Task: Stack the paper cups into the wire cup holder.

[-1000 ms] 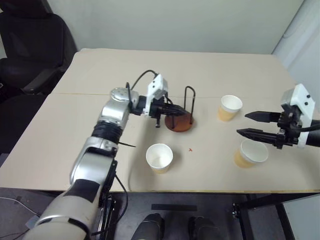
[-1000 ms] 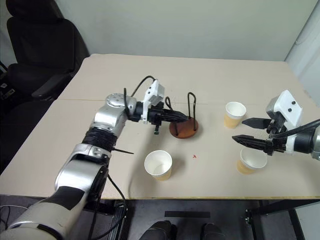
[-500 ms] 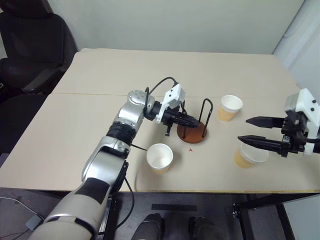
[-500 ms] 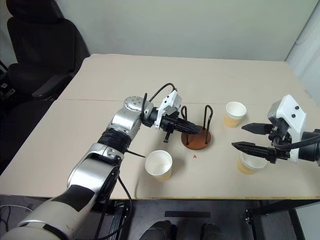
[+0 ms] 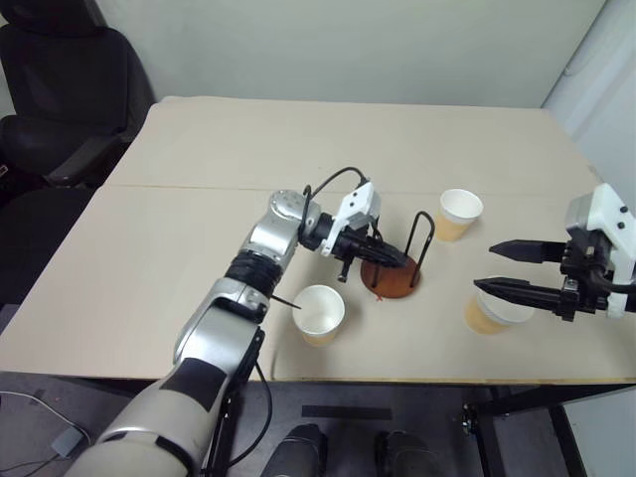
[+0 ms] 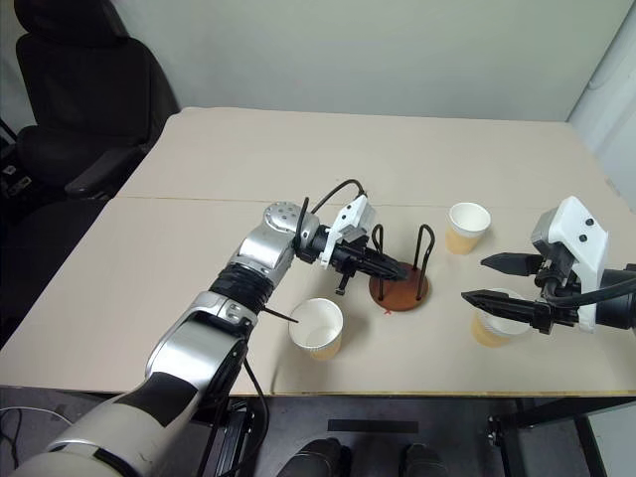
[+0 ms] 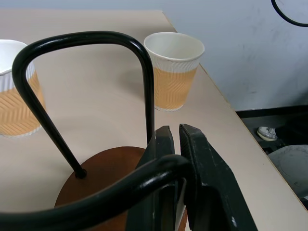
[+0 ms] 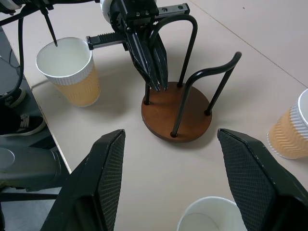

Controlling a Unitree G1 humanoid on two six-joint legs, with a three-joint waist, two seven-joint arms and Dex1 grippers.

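Standing on a pale beige table (image 5: 199, 229), the wire cup holder (image 5: 391, 273) has a round reddish-brown base and two black wire loops. The left claw (image 5: 396, 260) is pressed together on one of these loops, near the top of the loop. Three paper cups stand upright on the table, all apart from the holder: one near the front edge (image 5: 318, 313), one behind the holder to the right (image 5: 458, 214), and one at the right front (image 5: 495, 306). The right claw (image 5: 495, 268) hangs above this last cup with its fingers spread apart and nothing between them. A seam runs across the table top. Behind the table is a plain light wall (image 5: 348, 45), and a black office chair (image 5: 60, 94) stands at the left back corner.
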